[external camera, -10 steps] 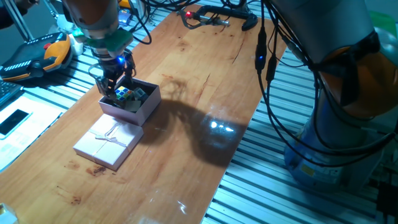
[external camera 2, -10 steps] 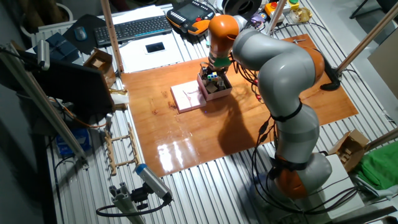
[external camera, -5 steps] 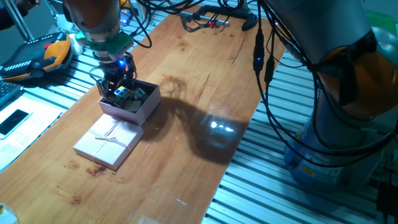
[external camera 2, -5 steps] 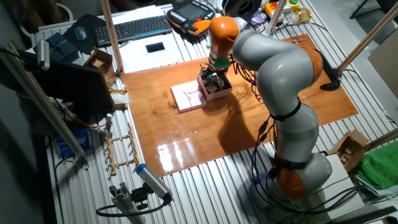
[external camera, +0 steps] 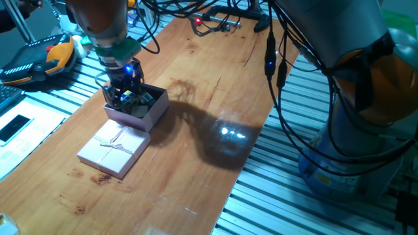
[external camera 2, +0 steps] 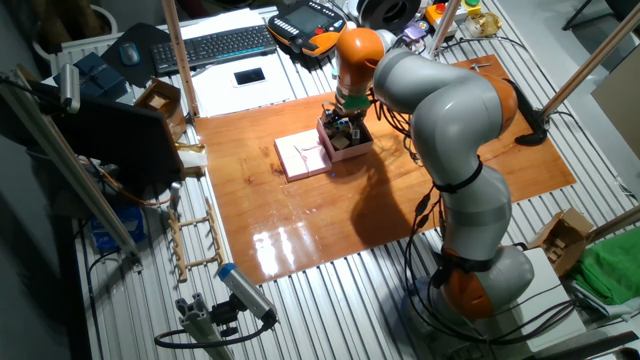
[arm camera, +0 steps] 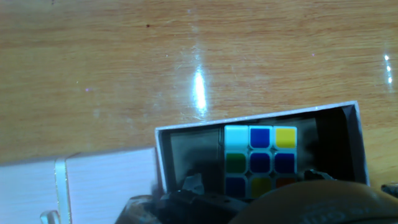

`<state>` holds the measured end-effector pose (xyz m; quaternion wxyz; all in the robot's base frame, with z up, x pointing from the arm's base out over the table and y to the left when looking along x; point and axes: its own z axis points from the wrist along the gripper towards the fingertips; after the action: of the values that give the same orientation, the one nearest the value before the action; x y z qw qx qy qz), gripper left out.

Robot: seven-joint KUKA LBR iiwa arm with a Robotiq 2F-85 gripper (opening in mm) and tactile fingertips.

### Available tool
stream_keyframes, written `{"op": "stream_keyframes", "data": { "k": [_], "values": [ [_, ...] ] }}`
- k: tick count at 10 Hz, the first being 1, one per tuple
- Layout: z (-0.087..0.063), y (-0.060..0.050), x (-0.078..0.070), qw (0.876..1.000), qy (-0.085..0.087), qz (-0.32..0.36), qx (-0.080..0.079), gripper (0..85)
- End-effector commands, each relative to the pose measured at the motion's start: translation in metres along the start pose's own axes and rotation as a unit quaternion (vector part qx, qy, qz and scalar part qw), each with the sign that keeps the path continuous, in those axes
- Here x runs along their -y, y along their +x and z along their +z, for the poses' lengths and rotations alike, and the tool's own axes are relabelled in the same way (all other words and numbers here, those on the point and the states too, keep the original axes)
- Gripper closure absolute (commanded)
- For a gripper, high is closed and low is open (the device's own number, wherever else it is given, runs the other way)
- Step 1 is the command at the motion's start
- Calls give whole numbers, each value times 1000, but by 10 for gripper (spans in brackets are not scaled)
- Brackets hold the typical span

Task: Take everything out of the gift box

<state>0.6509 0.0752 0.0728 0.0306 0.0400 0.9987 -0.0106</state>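
Observation:
The pale pink gift box (external camera: 149,115) stands open on the wooden table, also in the other fixed view (external camera 2: 352,148) and the hand view (arm camera: 249,119). Its lid with a ribbon bow (external camera: 112,149) lies flat beside it (arm camera: 106,180). The multicoloured puzzle cube (arm camera: 260,158) sits inside the box (external camera: 130,98). A grey block (arm camera: 188,148) lies next to it. The tiny whitish piece is hidden. My gripper (external camera: 123,93) is lowered into the box, its jaws apart at the cube's sides. The fingertips (arm camera: 186,200) are dark and blurred at the hand view's bottom edge.
An orange and black pendant (external camera: 40,59) and a phone (external camera: 14,127) lie left of the table on the slatted bench. A black clamp (external camera: 219,21) sits at the table's far end. A keyboard (external camera 2: 215,45) lies beyond the table. My arm's base (external camera 2: 480,270) stands by the table's edge.
My gripper has moved down into the box, closer around the puzzle cube. The box, lid and cube have stayed in place.

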Motion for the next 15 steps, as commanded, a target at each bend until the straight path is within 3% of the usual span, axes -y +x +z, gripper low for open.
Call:
{"op": "stream_keyframes", "data": {
  "k": [1, 15],
  "values": [
    [1, 0, 0, 1000, 0, 0, 1, 50],
    [14, -1, 2, 1000, 1, 1, 6, 37]
  ]
}}
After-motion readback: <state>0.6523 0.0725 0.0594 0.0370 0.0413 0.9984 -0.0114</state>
